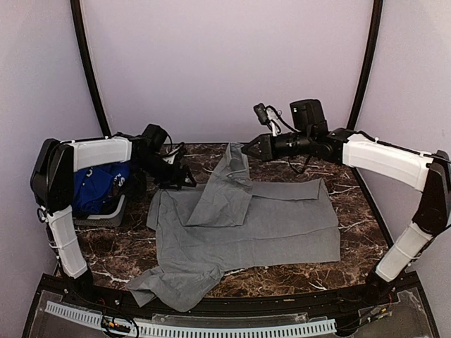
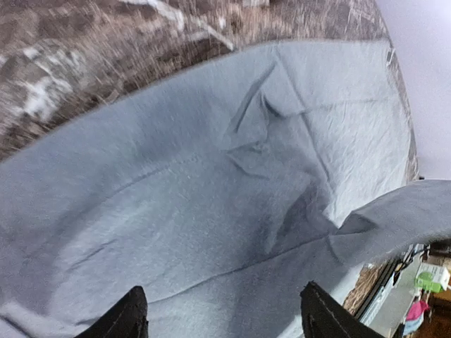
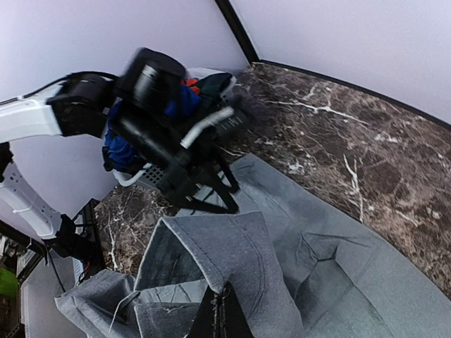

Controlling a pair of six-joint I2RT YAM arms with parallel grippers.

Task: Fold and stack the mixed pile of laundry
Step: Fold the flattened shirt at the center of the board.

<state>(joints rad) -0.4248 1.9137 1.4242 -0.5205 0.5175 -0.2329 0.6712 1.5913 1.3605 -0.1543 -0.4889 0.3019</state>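
A grey shirt (image 1: 282, 218) lies spread across the marble table, its lower left part bunched at the front edge. My right gripper (image 1: 248, 149) is shut on a fold of it and holds that fold raised above the back middle; in the right wrist view the closed fingertips (image 3: 225, 317) pinch the cloth (image 3: 246, 260). My left gripper (image 1: 187, 182) stands open over the shirt's upper left edge, with its fingers (image 2: 127, 318) wide apart and only flat grey cloth (image 2: 211, 176) beneath. A royal-blue T-shirt (image 1: 91, 190), red-orange cloth (image 3: 189, 82) and dark cloth (image 3: 211, 81) sit in the basket.
A small grey basket (image 1: 106, 218) stands at the table's left side beside the left arm. Bare marble (image 1: 356, 193) shows to the right of the shirt and behind it. A black frame rail (image 1: 282, 303) runs along the front edge.
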